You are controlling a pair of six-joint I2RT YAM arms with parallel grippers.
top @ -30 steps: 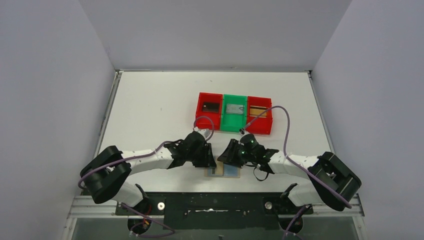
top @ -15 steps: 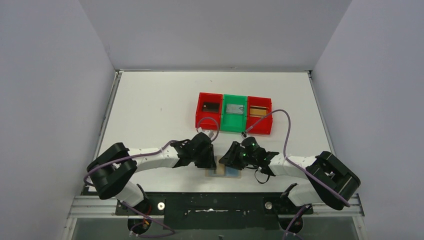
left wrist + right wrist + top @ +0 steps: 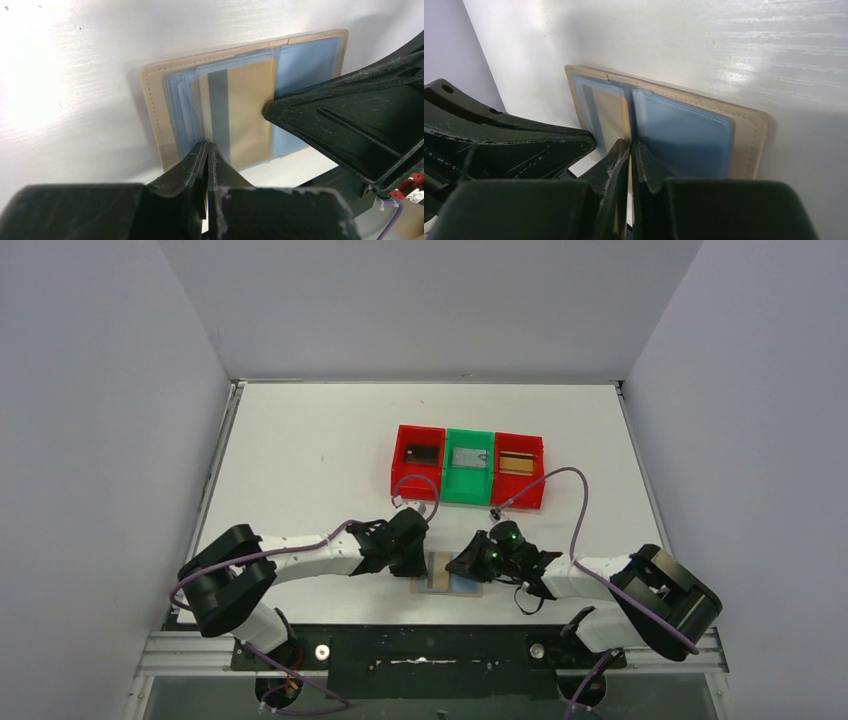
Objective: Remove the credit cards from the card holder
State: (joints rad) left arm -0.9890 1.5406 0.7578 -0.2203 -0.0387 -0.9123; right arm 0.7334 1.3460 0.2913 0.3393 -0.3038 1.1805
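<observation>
The card holder (image 3: 448, 583) lies open and flat near the table's front edge, tan-rimmed with pale blue-grey panels (image 3: 305, 65). A tan credit card (image 3: 247, 115) with a grey stripe lies on its left panel, partly out of the pocket. My left gripper (image 3: 207, 145) is shut, its tips resting on the card's near edge by the stripe; no grip shows. My right gripper (image 3: 630, 144) is shut too, tips at the centre fold between the card (image 3: 610, 112) and the blue panel (image 3: 684, 132). In the top view the left gripper (image 3: 424, 562) and right gripper (image 3: 458, 568) flank the holder.
Three joined trays stand behind the arms: a red tray (image 3: 403, 472), a green tray (image 3: 465, 492) and another red tray (image 3: 522, 494), each with a flat card-like item inside. The table's front edge (image 3: 430, 618) is just beyond the holder. Purple cables loop over both wrists.
Both grippers have closed. Both have come down lower onto the card holder, which now shows more between them.
</observation>
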